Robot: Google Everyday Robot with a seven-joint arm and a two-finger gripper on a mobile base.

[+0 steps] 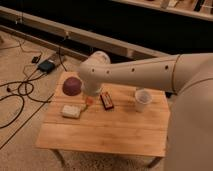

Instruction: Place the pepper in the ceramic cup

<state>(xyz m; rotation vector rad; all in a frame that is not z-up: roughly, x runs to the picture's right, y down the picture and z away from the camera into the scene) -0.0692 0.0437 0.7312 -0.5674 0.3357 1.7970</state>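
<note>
The small orange pepper [89, 102] shows just under the end of my white arm, over the left middle of the wooden table [100, 135]. My gripper [90, 97] hangs down from the arm's wrist right at the pepper; I cannot tell whether it holds the pepper. The pale ceramic cup [143, 99] stands upright on the right part of the table, well to the right of the gripper and apart from it.
A maroon dome-shaped bowl [71, 86] sits at the table's back left. A flat red-and-black block [106, 101] lies just right of the pepper. A pale rectangular block [70, 111] lies to the front left. Cables and a dark box [47, 65] lie on the floor at left.
</note>
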